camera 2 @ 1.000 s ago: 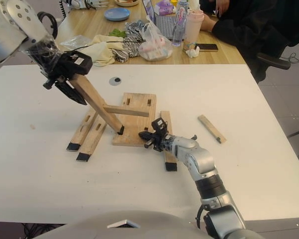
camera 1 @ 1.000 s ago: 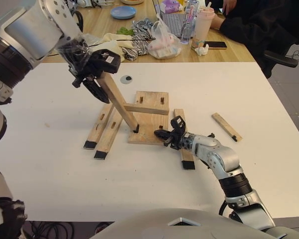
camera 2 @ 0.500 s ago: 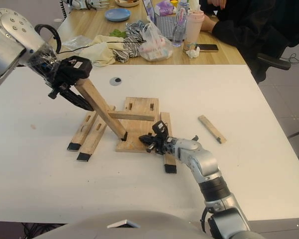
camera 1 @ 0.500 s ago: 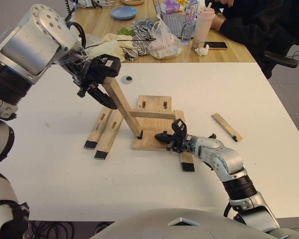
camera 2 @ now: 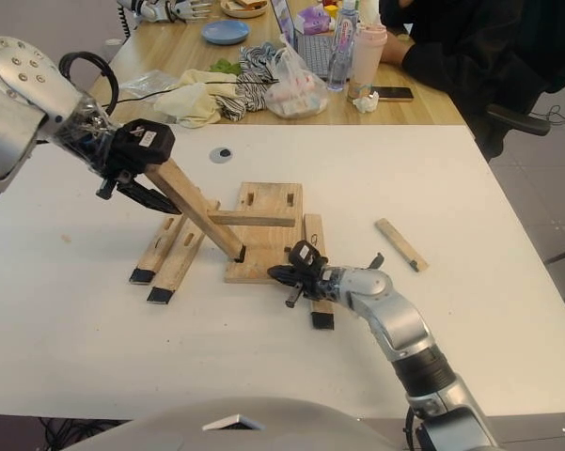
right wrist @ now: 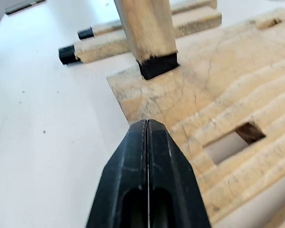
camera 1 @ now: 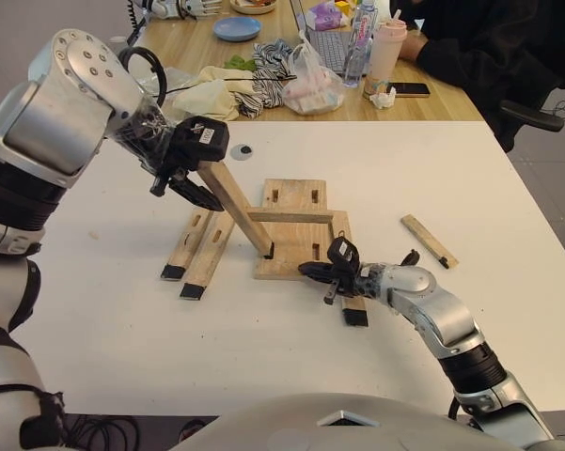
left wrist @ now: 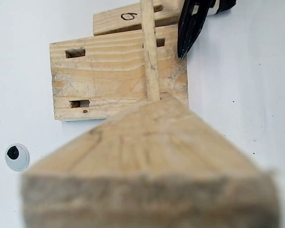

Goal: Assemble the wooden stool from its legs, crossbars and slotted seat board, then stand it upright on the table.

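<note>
White table (camera 1: 94,310) bears all parts. The pale wooden slotted seat board (camera 1: 296,249) lies flat at mid-table and serves as reference. A square wooden leg with a black foot cap (camera 1: 237,205) stands tilted, its foot resting on the board's near left corner and its top leaning away to the robot's left. The left gripper (camera 1: 199,178) is clamped on that top end. Two more black-capped wooden legs (camera 1: 199,249) lie flat, side by side, just left of the board; a fourth wooden leg (camera 1: 342,225) lies along its right edge. A thin wooden crossbar (camera 1: 296,216) juts from the tilted leg across the board. A loose short wooden crossbar (camera 1: 429,241) lies well right of it. The right gripper (camera 1: 308,270) sits at the board's near edge, fingers pressed together, holding nothing.
</note>
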You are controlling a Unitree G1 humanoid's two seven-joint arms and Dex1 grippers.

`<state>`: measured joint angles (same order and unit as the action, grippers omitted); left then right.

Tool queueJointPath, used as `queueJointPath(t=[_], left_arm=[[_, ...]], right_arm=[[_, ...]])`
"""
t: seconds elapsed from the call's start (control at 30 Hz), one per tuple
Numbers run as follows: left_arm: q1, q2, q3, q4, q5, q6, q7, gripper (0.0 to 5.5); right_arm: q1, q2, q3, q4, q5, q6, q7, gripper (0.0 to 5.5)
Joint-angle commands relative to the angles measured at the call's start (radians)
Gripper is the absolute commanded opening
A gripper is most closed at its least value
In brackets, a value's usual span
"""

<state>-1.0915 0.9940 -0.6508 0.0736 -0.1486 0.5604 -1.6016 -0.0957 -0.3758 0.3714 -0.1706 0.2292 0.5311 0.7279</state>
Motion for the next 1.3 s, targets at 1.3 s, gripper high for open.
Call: queueJointPath(t=[1.3], left_arm=[[0.086,-0.130,0.148,-0.135,0.201,0.063,0.078,0.83]], right_arm=[[-0.014,-0.013,0.094,0.153,-0.124,-0.097,-0.008,0.00]])
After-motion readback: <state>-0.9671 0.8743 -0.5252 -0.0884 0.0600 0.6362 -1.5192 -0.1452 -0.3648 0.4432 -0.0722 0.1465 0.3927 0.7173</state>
